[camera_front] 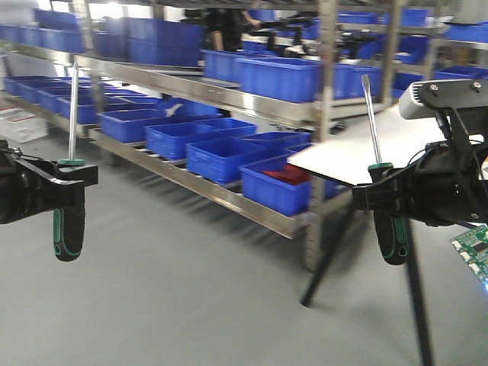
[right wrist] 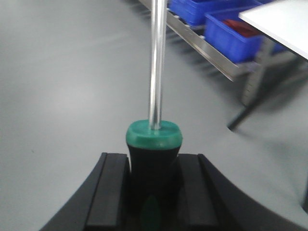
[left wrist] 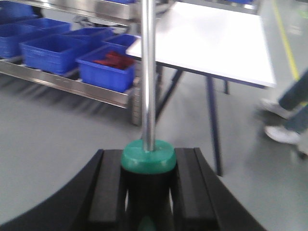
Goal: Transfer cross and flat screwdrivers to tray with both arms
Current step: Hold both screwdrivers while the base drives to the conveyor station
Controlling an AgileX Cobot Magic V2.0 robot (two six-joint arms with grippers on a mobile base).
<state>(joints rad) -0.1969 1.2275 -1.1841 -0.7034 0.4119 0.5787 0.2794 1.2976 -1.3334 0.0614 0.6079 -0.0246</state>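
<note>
At frame left, the left gripper [camera_front: 70, 177] clamps the first screwdriver [camera_front: 67, 230] at its thick handle, shaft up; at frame right, the right gripper [camera_front: 387, 191] clamps the second screwdriver [camera_front: 394, 238] alike. Stiff, probably light tools.

No text, label, brand, number or sign can be read in any view. In the front view, at four o'clock, the green circuit board [camera_front: 474, 250] carries small pale markings, but they are too small and blurred to make out.
</note>
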